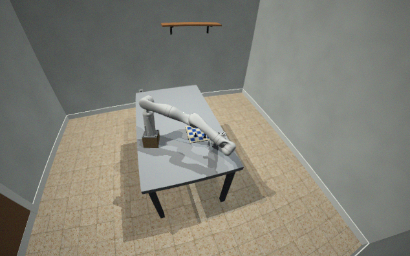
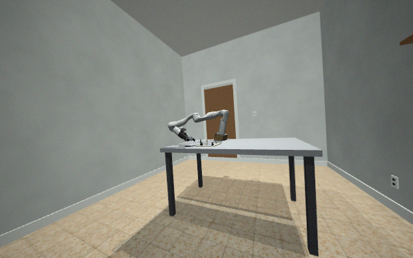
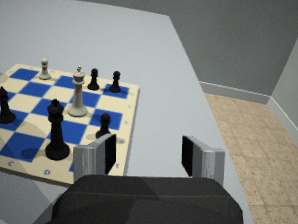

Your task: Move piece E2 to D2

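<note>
The blue and cream chessboard lies near the table's right edge. In the wrist view it carries a tall black piece, a black pawn just behind my left finger, a tall white piece, a white pawn, two black pawns at the far edge and a black piece at the left. I cannot read which square is E2. My gripper is open and empty, low over the table, beside the board's near right corner.
The grey table ends close to the right of the gripper, with tiled floor below. The arm's base sits on a brown block at the table's left side.
</note>
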Action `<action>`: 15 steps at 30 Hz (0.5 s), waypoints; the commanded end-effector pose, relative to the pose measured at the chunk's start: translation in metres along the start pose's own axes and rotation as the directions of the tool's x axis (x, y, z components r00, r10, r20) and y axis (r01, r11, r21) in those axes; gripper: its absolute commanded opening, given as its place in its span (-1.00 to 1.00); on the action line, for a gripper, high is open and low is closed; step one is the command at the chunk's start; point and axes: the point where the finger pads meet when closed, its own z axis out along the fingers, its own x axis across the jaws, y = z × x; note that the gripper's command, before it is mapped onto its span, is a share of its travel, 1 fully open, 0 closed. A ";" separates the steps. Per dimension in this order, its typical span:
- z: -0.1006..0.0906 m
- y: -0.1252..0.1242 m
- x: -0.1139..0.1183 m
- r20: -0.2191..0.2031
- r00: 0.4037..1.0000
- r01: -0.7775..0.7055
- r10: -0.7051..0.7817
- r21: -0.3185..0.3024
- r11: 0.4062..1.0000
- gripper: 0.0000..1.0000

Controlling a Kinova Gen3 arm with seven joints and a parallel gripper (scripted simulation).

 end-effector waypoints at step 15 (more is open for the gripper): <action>-0.021 0.015 -0.020 0.013 0.999 -0.037 0.038 -0.030 0.999 1.00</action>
